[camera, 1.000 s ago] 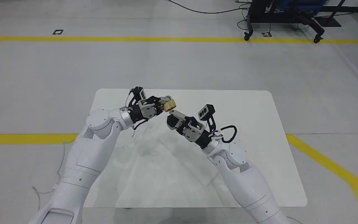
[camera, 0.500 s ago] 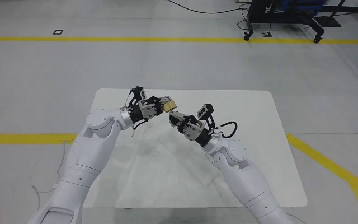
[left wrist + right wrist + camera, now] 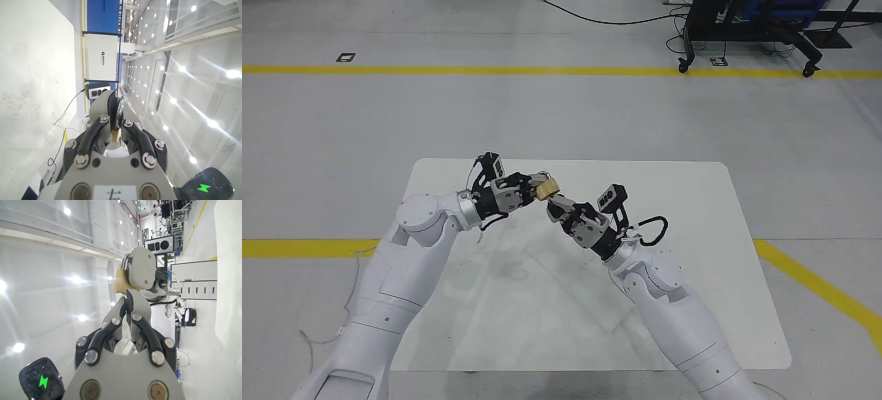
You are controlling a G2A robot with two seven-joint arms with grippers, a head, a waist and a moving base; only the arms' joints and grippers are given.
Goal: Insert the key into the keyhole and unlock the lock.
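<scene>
A brass padlock (image 3: 545, 186) with a silver shackle hangs in the air above the table's far half. My left gripper (image 3: 529, 189) is shut on it. In the left wrist view the brass body (image 3: 116, 134) sits between the black finger links and the shackle (image 3: 121, 106) points away. My right gripper (image 3: 556, 207) is shut, its tips right under the lock. In the right wrist view its fingertips (image 3: 139, 298) meet the padlock (image 3: 121, 281) at its lower end, beside a left finger (image 3: 142, 270). The key is hidden between the right pads.
The white table (image 3: 692, 300) lies beneath both arms, with a transparent sheet (image 3: 542, 300) on its middle. A dark wheeled stand (image 3: 752, 30) is on the floor far behind. Yellow floor lines (image 3: 542, 69) run past the table.
My right gripper has crept forward toward the padlock, closing the small gap. The left arm has held the lock still.
</scene>
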